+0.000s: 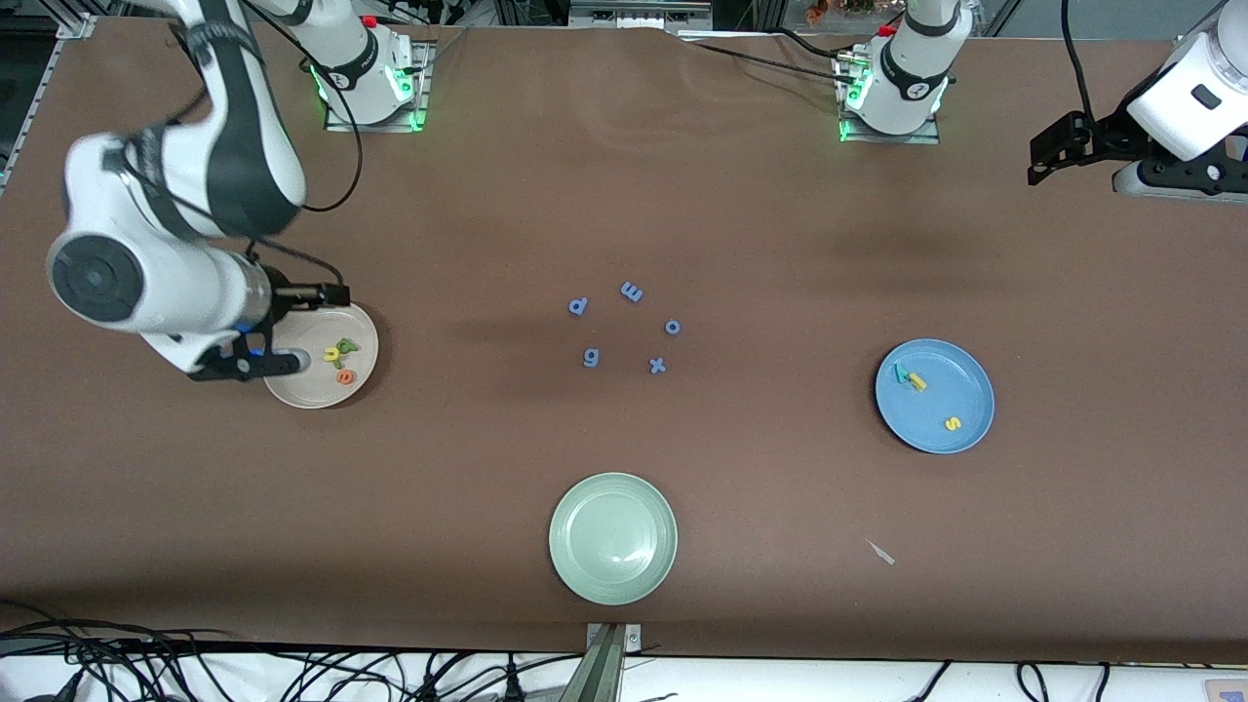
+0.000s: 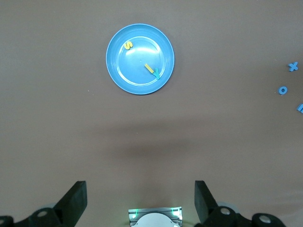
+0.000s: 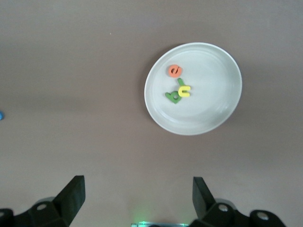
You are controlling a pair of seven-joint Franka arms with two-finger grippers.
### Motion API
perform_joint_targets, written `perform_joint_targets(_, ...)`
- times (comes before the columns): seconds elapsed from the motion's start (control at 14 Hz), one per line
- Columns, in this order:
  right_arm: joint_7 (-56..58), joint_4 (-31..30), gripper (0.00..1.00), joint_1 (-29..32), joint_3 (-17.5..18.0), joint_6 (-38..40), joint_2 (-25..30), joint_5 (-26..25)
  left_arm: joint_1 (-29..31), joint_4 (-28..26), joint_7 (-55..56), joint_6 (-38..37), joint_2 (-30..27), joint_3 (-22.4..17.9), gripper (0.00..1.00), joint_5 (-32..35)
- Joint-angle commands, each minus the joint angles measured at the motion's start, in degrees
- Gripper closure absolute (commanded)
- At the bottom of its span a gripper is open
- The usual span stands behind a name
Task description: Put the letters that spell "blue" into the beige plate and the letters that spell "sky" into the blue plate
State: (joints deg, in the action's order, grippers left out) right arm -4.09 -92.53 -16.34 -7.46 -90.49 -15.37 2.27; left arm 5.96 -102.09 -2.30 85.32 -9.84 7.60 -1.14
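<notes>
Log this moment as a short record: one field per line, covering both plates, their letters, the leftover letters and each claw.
beige plate: toward the right arm's end; holds orange e, yellow u, dark green b, green l
blue plate: toward the left arm's end; holds yellow s, yellow k, teal y
blue letters: five, loose on the table between the plates
pale green plate: nearest the front camera
right claw: open, over the beige plate's edge
left claw: open, raised at the left arm's end
</notes>
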Motion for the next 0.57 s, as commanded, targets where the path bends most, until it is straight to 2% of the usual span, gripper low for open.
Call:
perform_joint_targets(0.0, 0.0, -4.4, 0.00, 9.7, 8.0, 0.2, 7.4, -1.3, 0.2, 1.8, 0.0, -1.4, 0.8, 0.1, 0.00, -1.2)
perform_joint_targets(0.21, 0.3, -4.2, 0.00, 13.2, 8.3, 1.0, 11.4, -1.7, 0.2, 1.8, 0.1, -1.4, 0.8, 0.1, 0.00, -1.2)
perform_joint_targets(0.5, 0.7, -3.4, 0.00, 14.5, 7.9, 1.1, 14.7, -3.6, 0.3, 1.8, 0.2, -1.4, 0.7, 0.1, 0.00, -1.2)
